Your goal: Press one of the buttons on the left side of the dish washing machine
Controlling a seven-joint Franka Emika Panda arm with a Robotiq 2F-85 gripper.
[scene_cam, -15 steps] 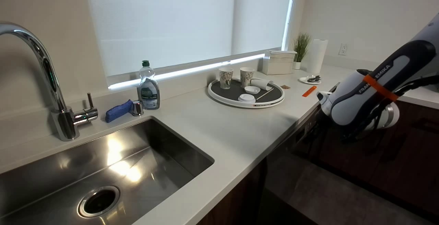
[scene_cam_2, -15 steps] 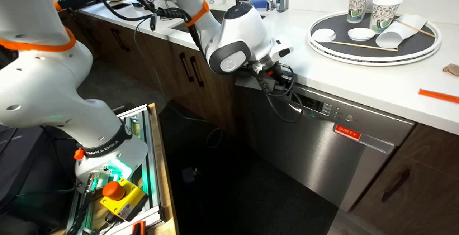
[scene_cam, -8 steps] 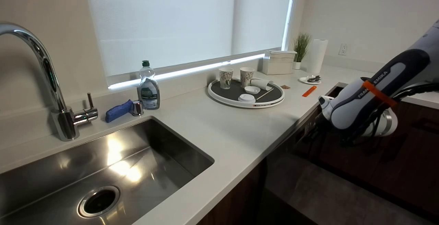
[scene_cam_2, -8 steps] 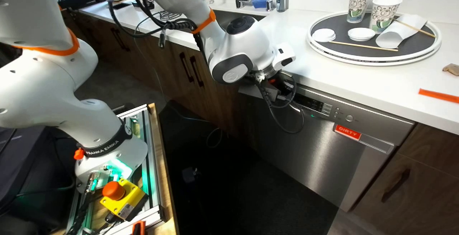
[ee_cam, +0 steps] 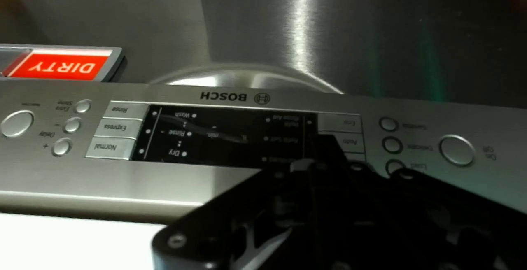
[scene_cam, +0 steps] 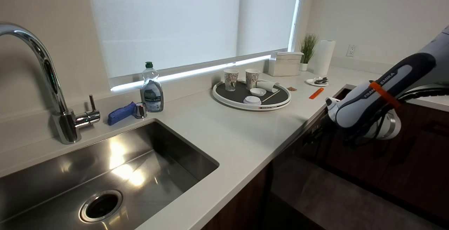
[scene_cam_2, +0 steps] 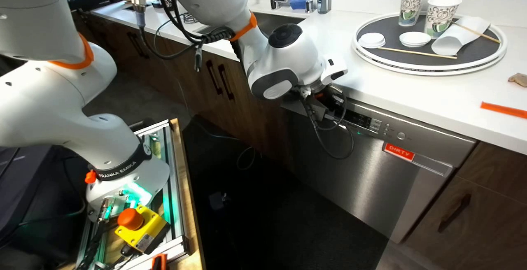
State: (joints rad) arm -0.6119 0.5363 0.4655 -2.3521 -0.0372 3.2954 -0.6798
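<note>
Under the white surface [scene_cam_2: 411, 87], beside a wooden cabinet [scene_cam_2: 486, 204], stands the dish washing machine [scene_cam_2: 362, 183]: brushed steel, black display [ee_cam: 226, 148], round silvery buttons [ee_cam: 457, 150], red DIRTY sign [ee_cam: 61, 66]. The jaws, together, overlap the display's edge in the wrist view.

A round black-and-white tray [scene_cam: 235, 97] holds two patterned paper cups [scene_cam: 252, 79] (both upright). A clear green-capped bottle [scene_cam: 152, 93] stands near the steel sink [scene_cam: 163, 174].
</note>
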